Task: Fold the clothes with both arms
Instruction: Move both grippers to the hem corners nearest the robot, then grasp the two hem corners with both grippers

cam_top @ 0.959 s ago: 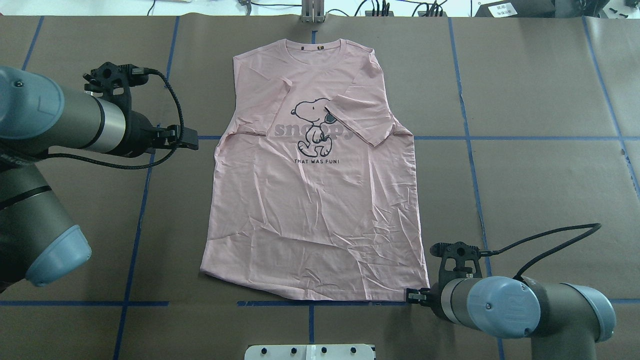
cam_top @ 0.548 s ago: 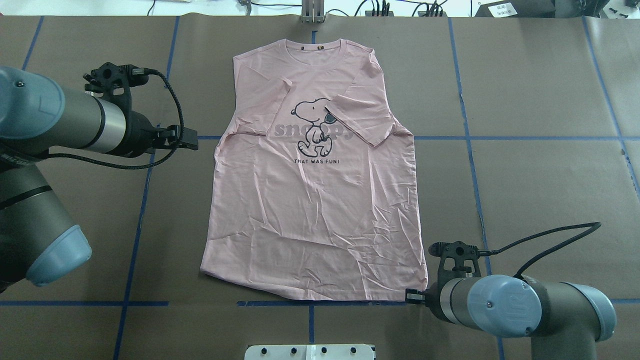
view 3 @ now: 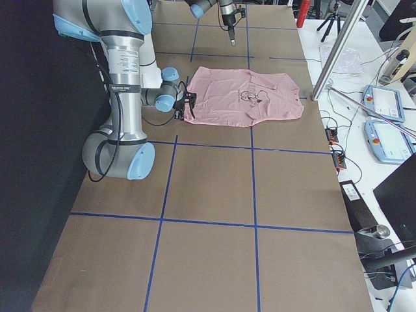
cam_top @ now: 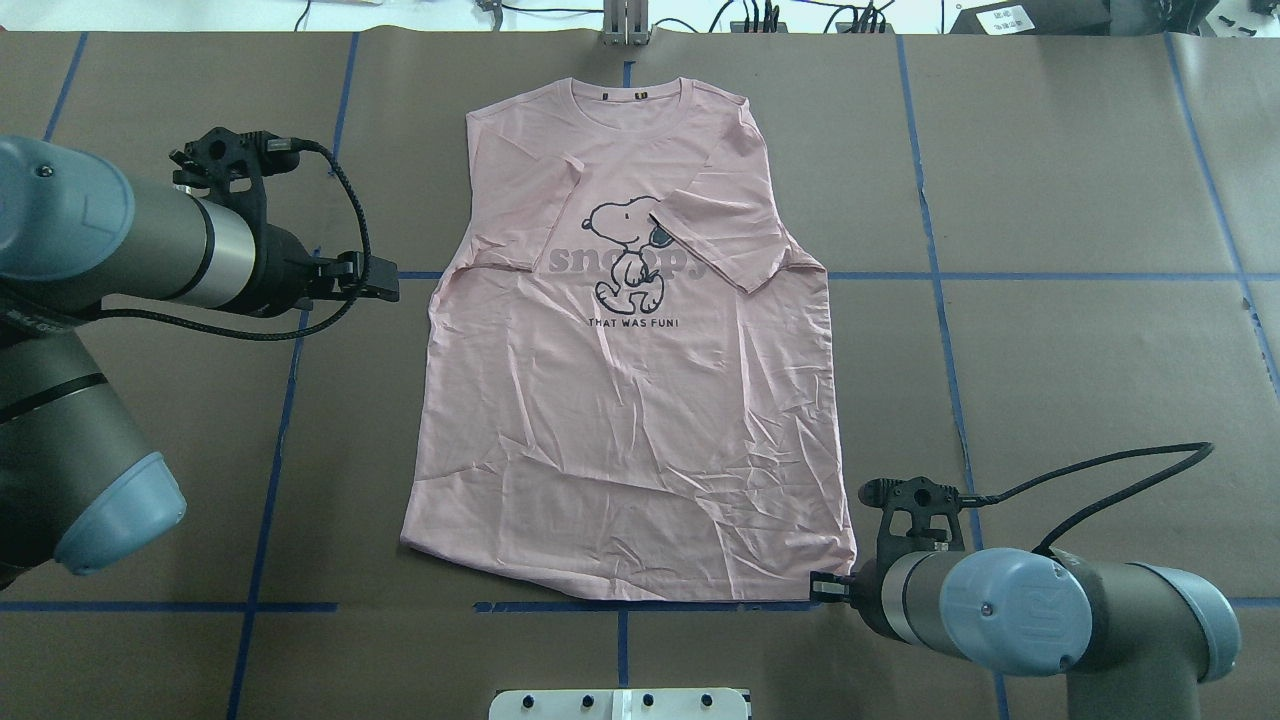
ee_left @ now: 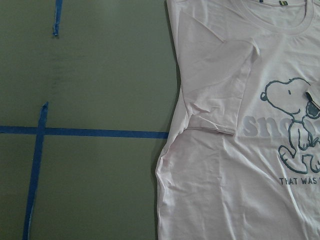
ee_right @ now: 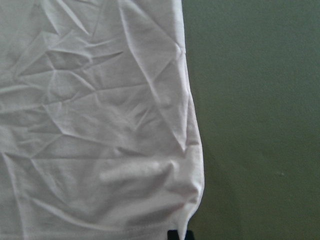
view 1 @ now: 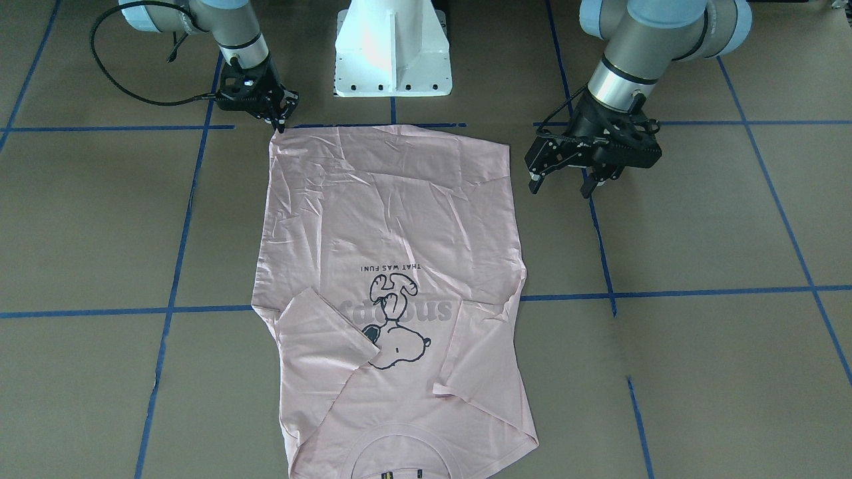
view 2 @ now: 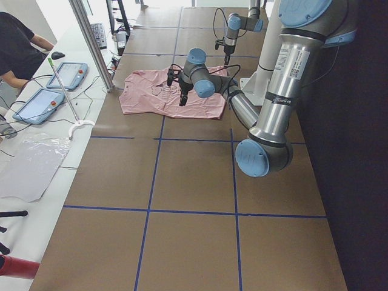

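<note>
T-shirt [cam_top: 630,420]: pale pink, lies flat on the brown surface [cam_top: 1080,380], front up, roughly mid-surface btwn the two arms. Collar [cam_top: 640,95] at the far side from the robot, hem at the near side.
Print [cam_top: 625,255]: dark cartoon dog w/ "THAT WAS FUN!" under it, partly covered by one sleeve.
Sleeves: both folded in over the chest. The one on the robot's right [cam_top: 725,240] laps onto the print; the one on the robot's left [cam_top: 530,210] stops just short of it.
Fabric: lots of creases in the lower half; hem corner on the robot's right is bunched up in the right wrist view.
Left gripper [view 1: 560,190]: jaws wide apart, holding nothing. Hangs over bare surface beside the shirt's edge on the robot's left, about armpit level, near but not touching.
Right gripper [view 1: 279,125]: jaws narrow, tips together on the near hem corner on the robot's right, cloth nipped btwn them as far as the front and wrist views show.
Tape lines [cam_top: 1030,275]: blue grid on the surface; one runs under the shirt at chest level, another just past the hem.
White base [view 1: 393,53]: behind the hem edge, btwn the arms.
Person [view 2: 18,42]: seated at the side bench in the left view, dark top, away from the shirt.
</note>
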Tool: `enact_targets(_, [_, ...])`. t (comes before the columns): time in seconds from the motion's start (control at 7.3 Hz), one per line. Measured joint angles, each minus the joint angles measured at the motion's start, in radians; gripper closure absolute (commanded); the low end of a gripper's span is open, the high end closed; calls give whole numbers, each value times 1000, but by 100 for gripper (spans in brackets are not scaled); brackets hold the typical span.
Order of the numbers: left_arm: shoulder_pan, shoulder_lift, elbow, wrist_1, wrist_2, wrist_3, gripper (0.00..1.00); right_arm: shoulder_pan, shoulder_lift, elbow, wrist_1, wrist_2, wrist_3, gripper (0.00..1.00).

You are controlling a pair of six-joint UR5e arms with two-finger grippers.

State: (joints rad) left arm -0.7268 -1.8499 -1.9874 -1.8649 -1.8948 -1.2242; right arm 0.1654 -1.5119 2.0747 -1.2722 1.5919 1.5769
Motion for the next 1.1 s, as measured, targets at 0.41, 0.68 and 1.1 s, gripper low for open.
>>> enact_targets(0.41, [253,76,-52,23,113,-414,0,28,8,35,3,-1,0,100])
enact_targets(0.68, [422,76,-56,101,198,-599,0,34,8,40,7,-2,0,100])
enact_targets(1.1, [521,70,-41,132,233,-672,0,40,10,42,9,1,-1,100])
